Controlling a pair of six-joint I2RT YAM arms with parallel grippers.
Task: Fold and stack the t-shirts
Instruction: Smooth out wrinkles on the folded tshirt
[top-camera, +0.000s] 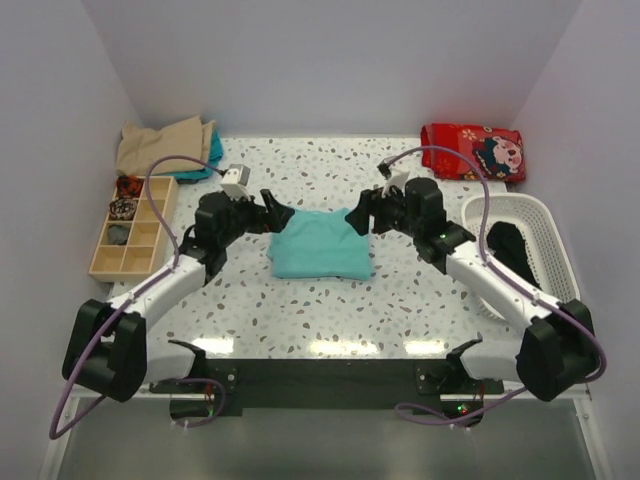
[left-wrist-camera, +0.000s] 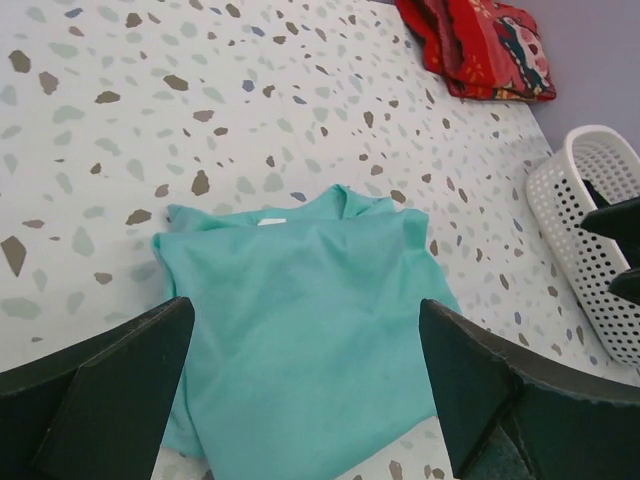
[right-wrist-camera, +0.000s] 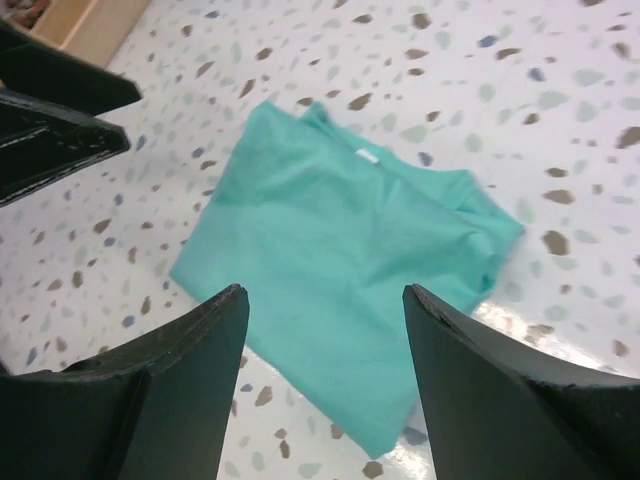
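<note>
Teal t-shirt folded to a rough rectangle, flat at worktop centre. Left gripper: jaws wide apart, empty, just beside shirt's left edge. Right gripper: jaws apart, empty, at right edge. Around: tan t-shirt back left, divided wooden tray, red cloth, white basket; basket contents dark, unclear

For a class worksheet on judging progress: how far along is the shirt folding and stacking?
Done: the teal tee lies folded mid-table. In hand: nothing; the left gripper and right gripper hover open on either side of it. Remaining: the tan tee sits folded on a stack at the back-left corner, and the teal tee is not on it yet.
</note>
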